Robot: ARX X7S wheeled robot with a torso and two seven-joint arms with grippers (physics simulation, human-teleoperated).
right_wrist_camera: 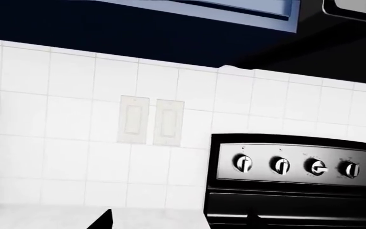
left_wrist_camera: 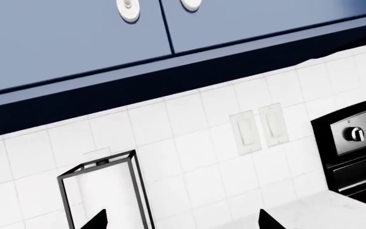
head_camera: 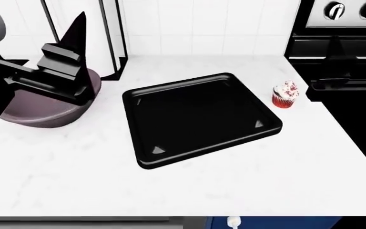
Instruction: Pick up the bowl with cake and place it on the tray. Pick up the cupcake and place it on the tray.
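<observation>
The mauve-grey bowl [head_camera: 40, 114] sits at the counter's left in the head view. My left gripper [head_camera: 65, 55] hangs over its right rim and hides the inside, so the cake is hidden. In the left wrist view that gripper [left_wrist_camera: 183, 222] is open, its dark fingertips [left_wrist_camera: 97, 220] wide apart with only wall between them. The glossy black tray [head_camera: 199, 117] lies mid-counter with nothing on it. To the tray's right stands the red-wrapped cupcake [head_camera: 285, 94]. My right gripper [head_camera: 337, 67] hovers over the stove's edge beyond the cupcake; seen from its wrist, it [right_wrist_camera: 177, 222] is open and holds nothing.
A black wire-frame holder [head_camera: 110, 38] [left_wrist_camera: 103, 188] stands against the tiled wall behind the bowl. The black stove [head_camera: 342, 33] [right_wrist_camera: 297, 181] with knobs borders the counter's right. Wall switches [left_wrist_camera: 259, 129] [right_wrist_camera: 151, 120] and blue cabinets [left_wrist_camera: 75, 43] are above. The counter's front edge [head_camera: 170, 217] is near.
</observation>
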